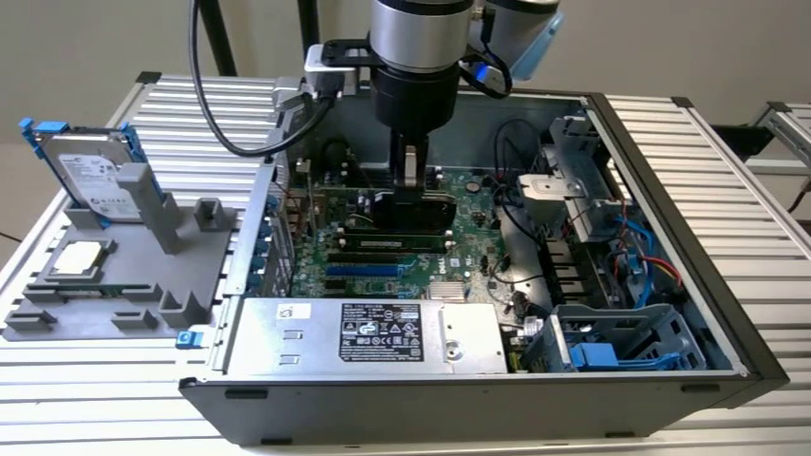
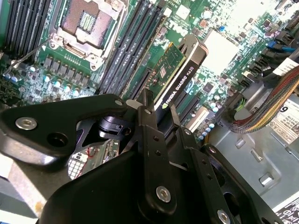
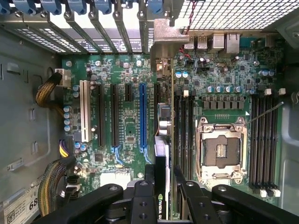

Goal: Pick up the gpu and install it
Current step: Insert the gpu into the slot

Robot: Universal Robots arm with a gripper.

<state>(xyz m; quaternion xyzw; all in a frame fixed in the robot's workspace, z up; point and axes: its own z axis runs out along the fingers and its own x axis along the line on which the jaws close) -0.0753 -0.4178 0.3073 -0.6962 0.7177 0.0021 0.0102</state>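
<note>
Second wrist view: the gpu is clamped edge-on in the closed pincer, directly below it over the motherboard. Step in hand: insertion. Seating appears to require alignment with an expansion slot.

gpu in case | hard drive exterior view's left

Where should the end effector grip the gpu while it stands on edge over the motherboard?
By its upper long edge, from straight above. The gpu stands on edge over the motherboard, so its flat faces suit the end effector, which holds it that way now; slots and parts crowd both sides.
</note>
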